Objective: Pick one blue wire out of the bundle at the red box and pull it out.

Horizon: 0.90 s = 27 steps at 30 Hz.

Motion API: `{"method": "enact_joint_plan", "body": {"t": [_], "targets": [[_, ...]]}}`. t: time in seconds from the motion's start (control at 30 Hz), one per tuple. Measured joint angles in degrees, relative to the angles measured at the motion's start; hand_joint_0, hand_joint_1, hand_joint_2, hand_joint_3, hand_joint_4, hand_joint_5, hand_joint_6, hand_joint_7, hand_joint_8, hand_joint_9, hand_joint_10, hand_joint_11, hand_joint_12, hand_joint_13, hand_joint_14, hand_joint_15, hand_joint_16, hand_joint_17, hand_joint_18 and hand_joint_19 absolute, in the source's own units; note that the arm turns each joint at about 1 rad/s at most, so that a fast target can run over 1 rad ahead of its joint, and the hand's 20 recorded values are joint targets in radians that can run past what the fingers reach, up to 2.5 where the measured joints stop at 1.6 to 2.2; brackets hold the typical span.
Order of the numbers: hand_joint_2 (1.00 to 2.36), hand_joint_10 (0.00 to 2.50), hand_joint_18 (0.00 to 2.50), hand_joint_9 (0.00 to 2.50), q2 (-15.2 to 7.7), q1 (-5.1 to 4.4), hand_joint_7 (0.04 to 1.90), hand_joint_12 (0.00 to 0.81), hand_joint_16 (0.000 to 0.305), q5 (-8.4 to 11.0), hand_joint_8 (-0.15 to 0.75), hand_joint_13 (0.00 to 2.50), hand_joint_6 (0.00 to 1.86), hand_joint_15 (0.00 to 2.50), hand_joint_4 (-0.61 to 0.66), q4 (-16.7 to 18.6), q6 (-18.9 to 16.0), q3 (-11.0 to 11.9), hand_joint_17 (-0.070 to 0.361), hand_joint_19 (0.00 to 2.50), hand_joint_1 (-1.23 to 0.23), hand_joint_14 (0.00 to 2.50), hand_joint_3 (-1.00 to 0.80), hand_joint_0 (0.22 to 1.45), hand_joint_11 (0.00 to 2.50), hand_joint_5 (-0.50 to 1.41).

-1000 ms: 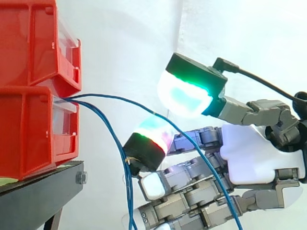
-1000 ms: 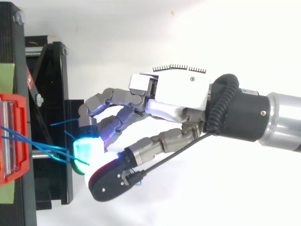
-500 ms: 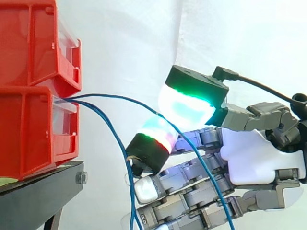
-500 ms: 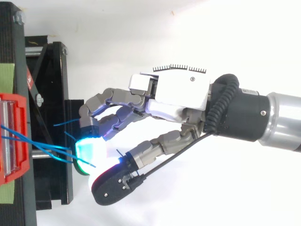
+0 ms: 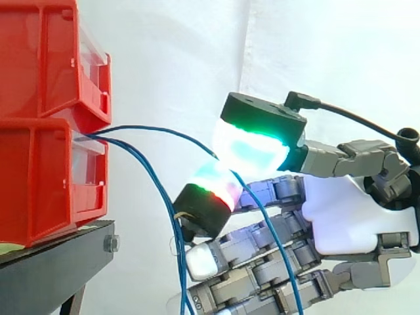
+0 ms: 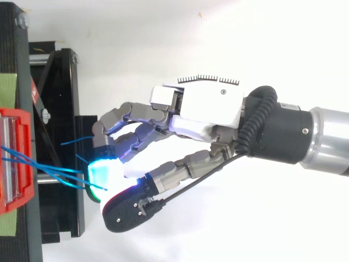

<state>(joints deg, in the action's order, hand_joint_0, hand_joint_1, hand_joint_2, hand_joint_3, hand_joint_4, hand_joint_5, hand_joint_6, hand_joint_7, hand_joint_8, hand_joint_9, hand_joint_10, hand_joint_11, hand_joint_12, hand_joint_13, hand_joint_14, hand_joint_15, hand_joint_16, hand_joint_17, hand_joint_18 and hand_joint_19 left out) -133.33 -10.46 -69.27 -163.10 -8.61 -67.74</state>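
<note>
Now the thumb pad (image 5: 252,141) has dropped slightly left, onto the finger pad (image 5: 210,190). The hand (image 5: 354,216) is clamped on one blue wire (image 5: 164,134), which arcs out from the red box (image 5: 39,177). Its tail has swung in across the fingers. Other wires (image 5: 157,197) hang free. Grip looks made, so the pull-out can follow.

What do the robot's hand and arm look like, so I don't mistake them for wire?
The hand has a white palm shell and grey jointed fingers ending in thick black-backed pads glowing cyan, green and red. The arm is a silver tube behind a black wrist collar.
</note>
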Motion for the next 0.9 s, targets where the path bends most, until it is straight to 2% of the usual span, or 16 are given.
{"method": "enact_joint_plan", "body": {"t": [0.27,0.63,0.77,0.9], "targets": [[1.00,0.01,0.55,1.00,0.0,0.00,1.13,0.493,0.074,-0.01,0.318,0.61,0.88,0.30,-0.02,0.0,0.0,0.0,0.166,0.36,-0.48,0.01,-0.13,0.55,0.52,-0.11],[1.00,0.01,0.56,1.02,0.0,0.00,1.07,0.495,0.074,0.01,0.304,0.63,0.85,0.28,0.07,0.1,0.0,0.0,0.167,0.32,-0.41,0.01,-0.09,0.57,0.46,-0.09],[1.19,0.01,0.57,1.03,0.0,0.00,1.10,0.500,0.075,0.01,0.308,0.64,0.80,0.27,0.12,0.1,0.0,0.0,0.169,0.28,-0.38,0.01,-0.11,0.55,0.43,-0.08],[1.25,0.01,0.57,1.04,0.0,0.00,1.14,0.499,0.075,-0.02,0.307,0.64,0.76,0.27,0.14,0.1,0.0,0.0,0.169,0.29,-0.36,0.01,-0.12,0.53,0.42,-0.07]]}}
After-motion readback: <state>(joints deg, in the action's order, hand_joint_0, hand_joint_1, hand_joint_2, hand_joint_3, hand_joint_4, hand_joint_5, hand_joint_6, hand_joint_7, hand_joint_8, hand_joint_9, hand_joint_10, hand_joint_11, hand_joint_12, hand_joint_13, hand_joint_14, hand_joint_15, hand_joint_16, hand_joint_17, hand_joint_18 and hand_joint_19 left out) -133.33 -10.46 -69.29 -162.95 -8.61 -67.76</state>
